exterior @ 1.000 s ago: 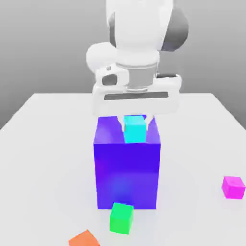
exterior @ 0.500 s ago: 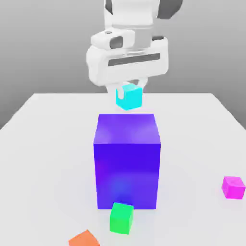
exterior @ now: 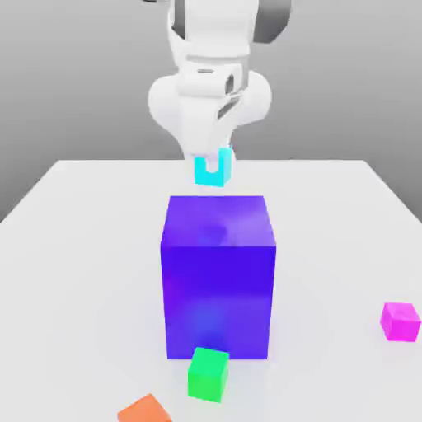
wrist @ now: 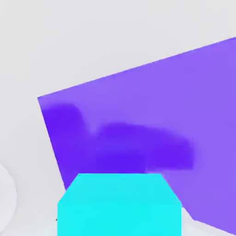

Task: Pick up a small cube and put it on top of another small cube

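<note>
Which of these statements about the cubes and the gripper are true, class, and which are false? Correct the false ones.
1. The gripper holds the cyan cube in the air above the purple block. True.
2. The green cube sits on top of the purple block. False: it rests on the table in front of it.
3. The magenta cube lies at the exterior view's right. True.
4. The orange cube is stacked on the green cube. False: they lie apart.
</note>
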Robot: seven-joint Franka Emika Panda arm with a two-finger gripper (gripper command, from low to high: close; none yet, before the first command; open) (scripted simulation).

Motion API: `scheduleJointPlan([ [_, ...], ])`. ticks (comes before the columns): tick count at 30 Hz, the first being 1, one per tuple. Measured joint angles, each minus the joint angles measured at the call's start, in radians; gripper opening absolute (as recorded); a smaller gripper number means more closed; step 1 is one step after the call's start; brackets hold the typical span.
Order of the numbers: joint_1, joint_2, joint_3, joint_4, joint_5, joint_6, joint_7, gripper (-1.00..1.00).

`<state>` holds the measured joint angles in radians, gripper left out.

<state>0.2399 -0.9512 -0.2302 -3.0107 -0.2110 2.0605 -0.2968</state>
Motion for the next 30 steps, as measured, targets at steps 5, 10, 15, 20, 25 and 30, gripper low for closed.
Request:
scheduleJointPlan([
  [5, -0.003, 0.011, -0.004, -0.019, -0.005, 0.030, -0.001, 1.00],
  [10, 0.002, -0.013, 0.007, 0.021, 0.004, -0.032, -0.002, 1.00],
  [15, 0.052, -0.002, 0.031, 0.123, 0.014, -0.121, -0.044, 1.00],
  [20, 0.150, 0.165, 0.041, 0.179, -0.018, -0.012, -0.161, 1.00],
  [25, 0.250, 0.343, 0.046, 0.234, -0.044, 0.107, -0.293, 1.00],
  [30, 0.346, 0.525, 0.052, 0.288, -0.049, 0.232, -0.443, 1.00],
])
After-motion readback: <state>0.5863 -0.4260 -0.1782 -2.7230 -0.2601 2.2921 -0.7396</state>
